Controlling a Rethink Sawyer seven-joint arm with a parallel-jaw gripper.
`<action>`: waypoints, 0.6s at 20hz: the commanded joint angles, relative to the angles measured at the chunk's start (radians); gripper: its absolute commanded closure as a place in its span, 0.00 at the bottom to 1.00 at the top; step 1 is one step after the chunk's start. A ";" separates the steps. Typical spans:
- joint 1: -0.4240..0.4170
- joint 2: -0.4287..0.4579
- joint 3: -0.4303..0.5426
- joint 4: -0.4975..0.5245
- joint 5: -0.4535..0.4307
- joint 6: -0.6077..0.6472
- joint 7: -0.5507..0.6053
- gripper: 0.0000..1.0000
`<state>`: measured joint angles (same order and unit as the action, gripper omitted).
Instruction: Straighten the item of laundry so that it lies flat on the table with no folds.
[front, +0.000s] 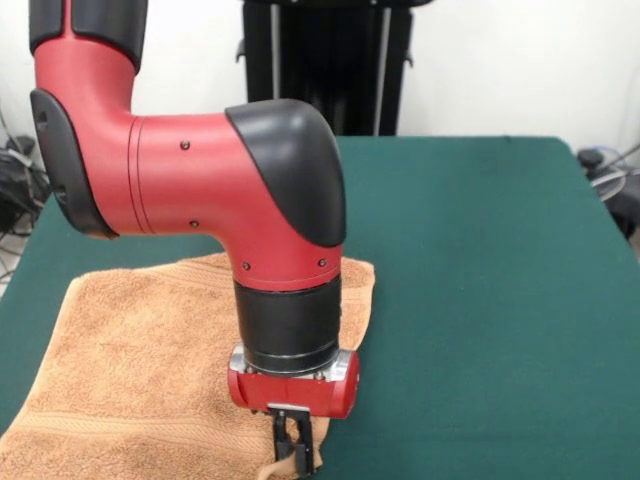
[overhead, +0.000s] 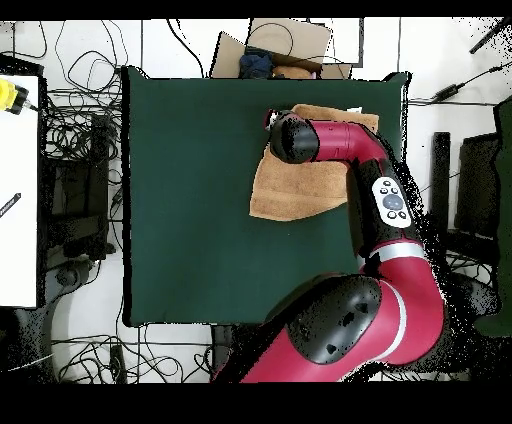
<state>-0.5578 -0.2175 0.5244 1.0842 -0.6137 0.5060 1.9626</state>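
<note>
The light orange-tan towel lies on the dark green table at the front left of the front view, with its right part running under the arm. My gripper slants down at the towel's near right corner. Its fingers stand close together on the towel's edge, which curls up a little beside them. In the overhead view the towel lies near the table's upper right corner. There the red arm crosses the towel and its wrist hides the gripper. Woven border bands show along the towel's edges.
A cardboard box with dark things in it stands just beyond the table's edge close to the towel. Cables cover the floor around the table. A white bench stands off to the side. A black stand rises behind the table.
</note>
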 joint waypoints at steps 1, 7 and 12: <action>-0.030 0.135 -0.048 -0.016 -0.086 0.068 -0.219 1.00; -0.016 0.112 -0.055 0.011 -0.069 0.087 -0.190 1.00; -0.013 0.113 -0.044 -0.008 -0.063 0.133 -0.230 1.00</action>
<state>-0.5579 -0.2171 0.5242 1.0822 -0.6100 0.5096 1.9626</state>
